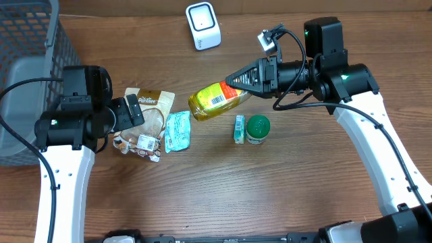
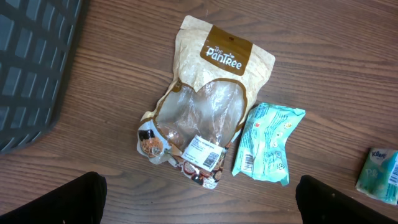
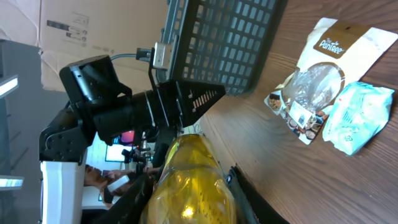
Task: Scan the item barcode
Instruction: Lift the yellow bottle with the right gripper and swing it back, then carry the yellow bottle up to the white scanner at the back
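Fingers [image 1: 246,77] of right gripper [image 1: 231,82] clamp yellow bottle [image 1: 202,106] by one end. Long axis runs straight out from them, free end pointing away, barcode [image 1: 217,99] up. Left gripper [image 1: 133,111] gaping, empty.

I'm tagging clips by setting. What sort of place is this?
Probably a mock shop checkout: a white barcode scanner, a grey shopping basket, and packaged goods like the yellow bottle and snack pouch on a wooden table.

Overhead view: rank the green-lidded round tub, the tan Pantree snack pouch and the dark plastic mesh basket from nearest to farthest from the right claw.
1. Green-lidded round tub, close to the right claw, which grips the yellow plastic bottle.
2. Tan Pantree snack pouch, left of centre.
3. Dark plastic mesh basket, far-left edge.
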{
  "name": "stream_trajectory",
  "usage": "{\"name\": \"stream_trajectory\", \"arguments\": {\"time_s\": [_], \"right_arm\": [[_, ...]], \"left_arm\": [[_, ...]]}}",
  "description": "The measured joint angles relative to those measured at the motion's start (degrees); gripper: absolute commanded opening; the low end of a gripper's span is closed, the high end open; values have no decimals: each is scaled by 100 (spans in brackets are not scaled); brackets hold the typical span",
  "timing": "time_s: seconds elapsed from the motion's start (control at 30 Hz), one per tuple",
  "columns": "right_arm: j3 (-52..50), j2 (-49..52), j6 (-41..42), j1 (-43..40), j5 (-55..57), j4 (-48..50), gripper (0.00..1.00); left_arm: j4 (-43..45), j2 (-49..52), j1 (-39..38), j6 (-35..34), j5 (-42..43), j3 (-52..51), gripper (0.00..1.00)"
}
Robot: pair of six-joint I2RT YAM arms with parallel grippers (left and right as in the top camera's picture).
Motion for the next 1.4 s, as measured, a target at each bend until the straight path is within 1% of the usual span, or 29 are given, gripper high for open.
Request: {"name": "stream_trajectory", "arguments": {"time_s": [0.23, 0.83, 1.0, 1.07, 1.17, 1.33, 1.4], "right_arm": [[0, 0, -2, 0, -50, -140, 29], [0, 0, -11, 0, -44, -136, 31], [0, 0, -17, 11, 155, -144, 30], [0, 0, -35, 37, 417, -170, 30], [0, 0, -92, 166, 1119, -374, 29], [-70, 0, -153, 776, 2929, -566, 29], [-140, 4, -238, 1110, 3639, -568, 26]], "left_arm": [[0, 0, 0, 0, 0, 0, 100], [0, 0, 0, 0, 0, 0, 99], [0, 0, 0, 0, 0, 0, 99], [0, 0, 0, 0, 0, 0, 100], [0, 0, 0, 0, 0, 0, 100], [0, 0, 0, 0, 0, 0, 100], [0, 0, 0, 0, 0, 0, 99]]}}
